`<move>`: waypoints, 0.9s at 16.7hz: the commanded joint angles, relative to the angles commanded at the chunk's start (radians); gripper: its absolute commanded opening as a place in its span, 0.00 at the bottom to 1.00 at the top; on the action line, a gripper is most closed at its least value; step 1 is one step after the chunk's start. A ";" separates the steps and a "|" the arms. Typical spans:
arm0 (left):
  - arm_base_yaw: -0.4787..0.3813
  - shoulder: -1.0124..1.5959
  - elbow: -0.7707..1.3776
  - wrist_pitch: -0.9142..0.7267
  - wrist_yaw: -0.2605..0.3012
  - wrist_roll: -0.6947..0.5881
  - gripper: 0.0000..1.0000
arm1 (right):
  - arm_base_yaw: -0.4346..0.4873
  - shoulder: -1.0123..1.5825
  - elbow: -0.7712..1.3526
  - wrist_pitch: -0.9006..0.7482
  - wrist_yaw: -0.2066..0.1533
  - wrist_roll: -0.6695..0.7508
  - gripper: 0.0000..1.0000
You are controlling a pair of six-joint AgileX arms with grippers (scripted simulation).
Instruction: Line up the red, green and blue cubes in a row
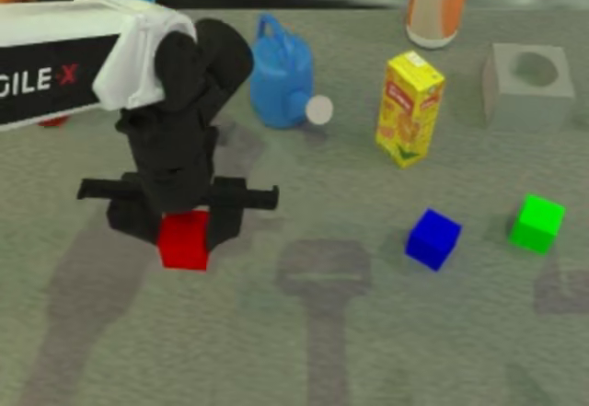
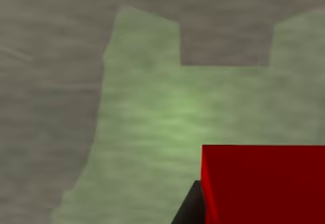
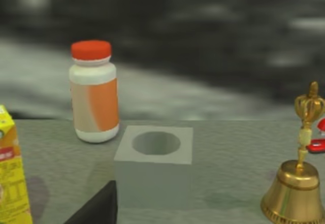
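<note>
The left gripper (image 1: 187, 229) was clamped on the red cube (image 1: 184, 240), front-left. One blue cube (image 1: 433, 237) and one green cube (image 1: 537, 223) sat apart, right. Behind them stood a yellow carton (image 1: 409, 107), light-blue jug (image 1: 281, 76), grey block (image 1: 528, 84) and bottle (image 1: 437, 3).

1. The left arm (image 1: 64, 65) has a white boxy link printed with black panel lettering, "GILE" in white and a red "X".
2. Its wrist section is matte black and rounded.
3. The left gripper (image 1: 184, 226) is black, with a flat horizontal crossbar.
</note>
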 joint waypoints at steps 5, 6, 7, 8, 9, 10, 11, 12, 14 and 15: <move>-0.184 -0.086 -0.074 0.009 -0.009 -0.272 0.00 | 0.000 0.000 0.000 0.000 0.000 0.000 1.00; -0.202 -0.099 -0.082 0.013 -0.011 -0.295 0.00 | 0.000 0.000 0.000 0.000 0.000 0.000 1.00; -0.212 -0.106 -0.086 0.015 -0.012 -0.307 0.00 | 0.000 0.000 0.000 0.000 0.000 0.000 1.00; -0.213 -0.107 -0.087 0.015 -0.012 -0.309 0.00 | 0.000 0.000 0.000 0.000 0.000 0.000 1.00; -0.213 -0.107 -0.087 0.015 -0.012 -0.309 0.00 | 0.000 0.000 0.000 0.000 0.000 0.000 1.00; -0.213 -0.107 -0.087 0.015 -0.012 -0.309 0.00 | 0.000 0.000 0.000 0.000 0.000 0.000 1.00; -0.209 -0.103 -0.084 0.014 -0.011 -0.307 0.00 | 0.000 0.000 0.000 0.000 0.000 0.000 1.00; -0.209 -0.101 -0.086 0.018 -0.012 -0.306 0.00 | 0.000 0.000 0.000 0.000 0.000 0.000 1.00; -0.206 -0.087 -0.110 0.055 -0.013 -0.308 0.00 | 0.000 0.000 0.000 0.000 0.000 0.000 1.00; -0.204 -0.074 -0.129 0.088 -0.013 -0.310 0.00 | 0.000 0.000 0.000 0.000 0.000 0.000 1.00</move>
